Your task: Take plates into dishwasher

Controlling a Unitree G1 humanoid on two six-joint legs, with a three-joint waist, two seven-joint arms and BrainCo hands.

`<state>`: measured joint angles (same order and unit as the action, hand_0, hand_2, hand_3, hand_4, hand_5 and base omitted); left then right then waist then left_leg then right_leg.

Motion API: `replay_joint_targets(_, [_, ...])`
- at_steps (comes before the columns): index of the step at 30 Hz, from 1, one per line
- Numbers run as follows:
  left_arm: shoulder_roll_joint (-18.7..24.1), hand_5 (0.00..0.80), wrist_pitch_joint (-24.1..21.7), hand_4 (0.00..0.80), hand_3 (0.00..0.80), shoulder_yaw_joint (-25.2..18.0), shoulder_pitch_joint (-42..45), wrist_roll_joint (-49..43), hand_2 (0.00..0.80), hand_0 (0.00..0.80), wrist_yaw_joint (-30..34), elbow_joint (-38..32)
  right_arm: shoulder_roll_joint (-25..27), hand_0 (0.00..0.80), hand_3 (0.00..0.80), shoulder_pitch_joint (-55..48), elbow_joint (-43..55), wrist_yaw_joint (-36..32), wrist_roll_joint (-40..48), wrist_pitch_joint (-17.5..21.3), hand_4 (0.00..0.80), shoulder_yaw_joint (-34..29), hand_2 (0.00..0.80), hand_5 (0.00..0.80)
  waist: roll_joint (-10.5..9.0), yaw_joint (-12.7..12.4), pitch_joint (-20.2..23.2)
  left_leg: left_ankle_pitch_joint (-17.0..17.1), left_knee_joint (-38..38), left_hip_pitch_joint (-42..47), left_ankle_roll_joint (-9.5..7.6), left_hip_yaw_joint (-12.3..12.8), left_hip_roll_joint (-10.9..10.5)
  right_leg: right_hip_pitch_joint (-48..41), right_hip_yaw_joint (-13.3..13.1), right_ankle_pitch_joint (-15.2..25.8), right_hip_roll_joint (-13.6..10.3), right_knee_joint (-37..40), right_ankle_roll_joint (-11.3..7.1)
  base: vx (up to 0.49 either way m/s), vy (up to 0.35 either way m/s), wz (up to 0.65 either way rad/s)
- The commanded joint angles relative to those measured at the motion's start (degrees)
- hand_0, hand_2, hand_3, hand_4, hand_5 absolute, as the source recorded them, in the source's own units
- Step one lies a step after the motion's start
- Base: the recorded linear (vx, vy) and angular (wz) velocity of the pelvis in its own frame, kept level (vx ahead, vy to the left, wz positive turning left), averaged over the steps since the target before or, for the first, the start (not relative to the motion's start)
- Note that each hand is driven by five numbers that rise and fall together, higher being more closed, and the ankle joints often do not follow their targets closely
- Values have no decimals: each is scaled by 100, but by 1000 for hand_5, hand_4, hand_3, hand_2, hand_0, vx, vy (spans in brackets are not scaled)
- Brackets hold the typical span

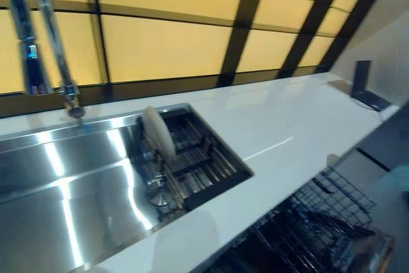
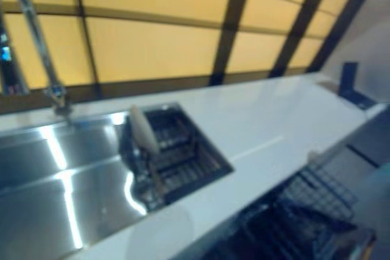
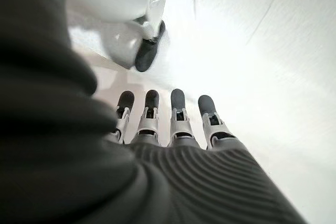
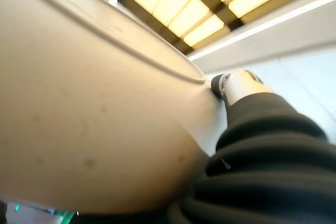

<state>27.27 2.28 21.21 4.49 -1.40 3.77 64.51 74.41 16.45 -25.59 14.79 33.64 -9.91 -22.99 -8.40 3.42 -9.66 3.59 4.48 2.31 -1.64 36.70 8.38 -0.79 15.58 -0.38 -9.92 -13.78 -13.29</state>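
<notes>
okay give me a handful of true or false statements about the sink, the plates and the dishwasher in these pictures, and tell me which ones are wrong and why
1. A pale plate stands on edge in the dark rack inside the sink. True.
2. The dishwasher is closed. False: its wire basket shows pulled out below the counter edge.
3. The right robot hand has a plate against it, filling most of its wrist view. True.
4. The left robot hand grips a plate. False: its fingers are straight and hold nothing.
5. The tap stands at the counter's far right end. False: it rises behind the sink, at the left.
</notes>
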Motion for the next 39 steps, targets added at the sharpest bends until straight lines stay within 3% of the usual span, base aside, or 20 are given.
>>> replay_joint_targets(1, [11,0,-173,0,0,-132,-741,80,0,0,-179,193,-106,800,800,343,241,-179,-235,444,800,497,800,800,-126,112,562,-395,-338,-206,210,-631,-123,-705,116,-65,329,1271,345,-240,-445,-145])
replay_joint_targets(4, [-92,0,-172,0,0,-193,-828,-49,0,0,-253,210,-403,800,800,299,700,-198,-255,376,800,764,800,800,-115,149,555,-311,-374,-288,337,-718,-76,-708,-21,-42,500,1505,487,-166,-353,-110])
replay_joint_targets(7, [-356,0,-368,0,0,-252,-843,-97,0,0,-179,257,-830,800,800,236,1272,-278,-528,169,800,942,800,800,38,243,473,-128,-217,-273,483,-901,-88,-662,-269,-144,648,1501,680,-126,-173,0])
replay_joint_targets(13, [-702,0,-556,0,0,-192,-802,-257,0,0,-225,270,-1562,800,800,127,1825,-554,-1091,18,800,1286,800,800,257,322,349,87,-189,-412,645,-1144,-90,-628,-465,-192,814,1595,932,-96,-102,6])
replay_joint_targets(14, [-744,0,-575,0,0,-192,-782,-242,0,0,-251,288,-1673,800,800,155,1868,-636,-1181,2,800,1369,800,800,278,294,336,71,-214,-425,661,-1380,-97,-613,-527,-184,828,1623,959,-44,-56,15])
replay_joint_targets(16, [-763,0,-564,0,0,-207,-776,-221,0,0,-270,291,-1739,800,800,210,1910,-658,-1226,-22,800,1457,800,800,297,255,309,169,-241,-477,621,-1480,-67,-535,-550,-102,849,1622,1014,-105,-36,21])
replay_joint_targets(17, [-783,0,-519,0,0,-255,-762,-211,0,0,-271,295,-1817,800,800,280,1957,-718,-1269,-45,800,1590,800,800,338,198,298,157,-225,-471,649,-1866,-60,-484,-655,-94,838,1626,1035,-110,-12,14])
replay_joint_targets(19, [-802,0,-475,0,0,-268,-764,-172,0,0,-271,312,-1927,800,800,382,2024,-745,-1310,-132,800,1734,800,800,397,164,273,166,-161,-440,683,-2130,-45,-438,-722,-107,825,1617,1046,-48,22,-15])
replay_joint_targets(26, [-779,0,-397,0,0,-151,-958,-101,0,0,-251,290,-2018,800,800,517,2175,-583,-2512,-68,800,2135,800,800,569,202,117,211,-71,-465,712,-2063,-31,-201,-538,-52,765,1590,1021,-66,54,-2])
replay_joint_targets(39, [-757,0,-535,0,0,-113,-1103,55,0,0,-280,193,-1951,800,800,225,3000,-669,-3413,52,800,2316,800,800,661,313,-147,234,16,-539,706,-2047,-64,-55,-559,-28,750,1539,962,-25,20,0])
